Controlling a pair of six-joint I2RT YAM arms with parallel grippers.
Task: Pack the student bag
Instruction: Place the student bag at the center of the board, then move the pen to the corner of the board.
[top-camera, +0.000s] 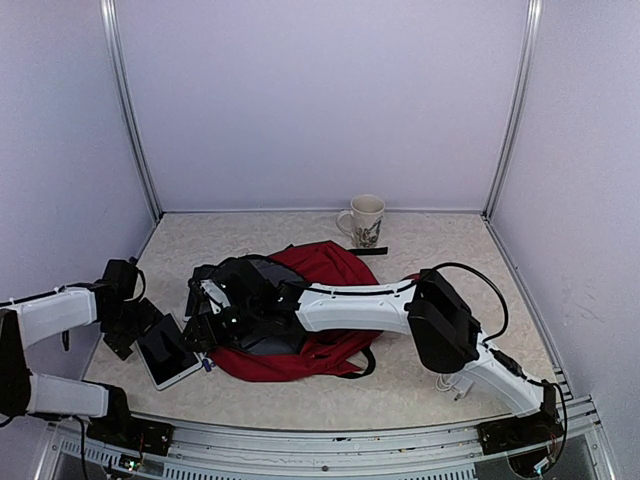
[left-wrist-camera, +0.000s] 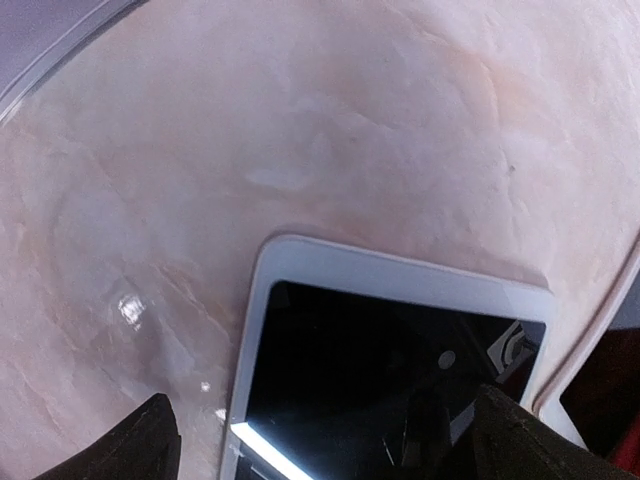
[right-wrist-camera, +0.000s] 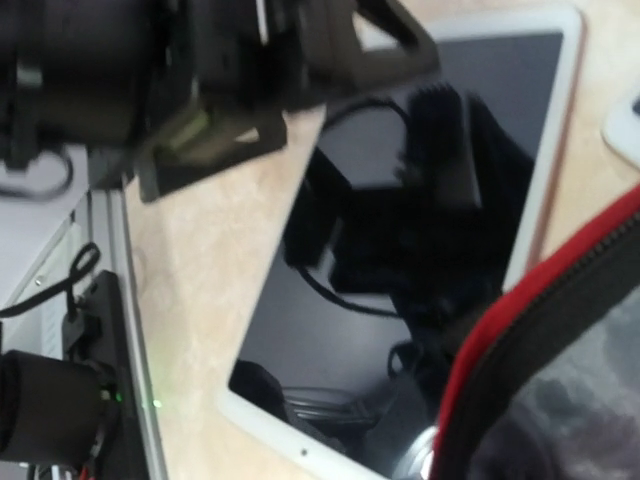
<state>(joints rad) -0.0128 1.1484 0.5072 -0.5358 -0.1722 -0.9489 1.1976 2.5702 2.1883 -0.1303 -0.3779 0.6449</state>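
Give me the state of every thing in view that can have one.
Dark red fabric backpack: lying flat, opening unzipped, grey inside showing.
White tablet with black screen: lying face up, screen dark.
White patterned ceramic mug: upright.
Left gripper: open, above the tablet.
Right gripper: at the backpack's opening; jaws unclear.

Dark red student bag lying flat, unzipped, grey lining exposed, black strap at near edge.
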